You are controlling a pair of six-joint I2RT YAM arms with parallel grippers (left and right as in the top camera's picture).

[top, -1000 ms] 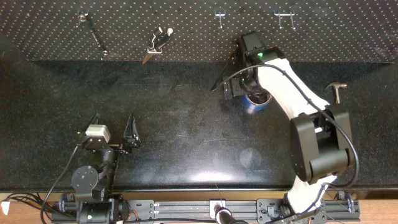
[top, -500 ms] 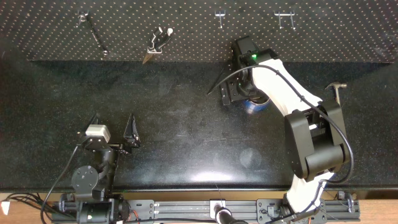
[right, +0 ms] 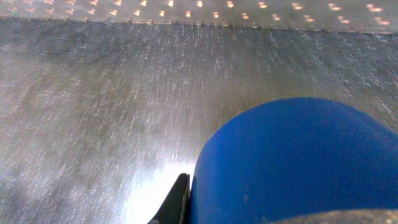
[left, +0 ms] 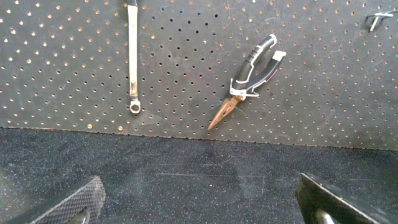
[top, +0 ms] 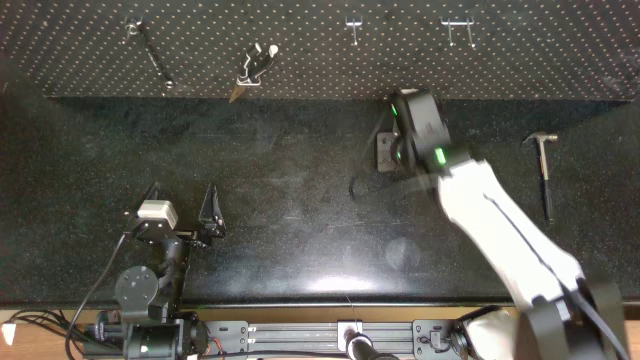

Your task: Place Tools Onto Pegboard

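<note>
**Right arm at the blue roll, 2 tools hung**

The blue roll [right: 298,162] is held up off the black tabletop [right: 93,124] near the foot of the pegboard [left: 62,62]. 1 finger [right: 177,199] of the right gripper [top: 390,152] lies against its side; it is clamped. The step looks like pickup. Next, the roll needs lifting to a free hook [top: 352,28]. The hammer [top: 543,170] lies farther right. The wrench [left: 132,56] and pliers [left: 249,81] hang up. The left gripper [left: 199,202] rests spread apart.
</note>
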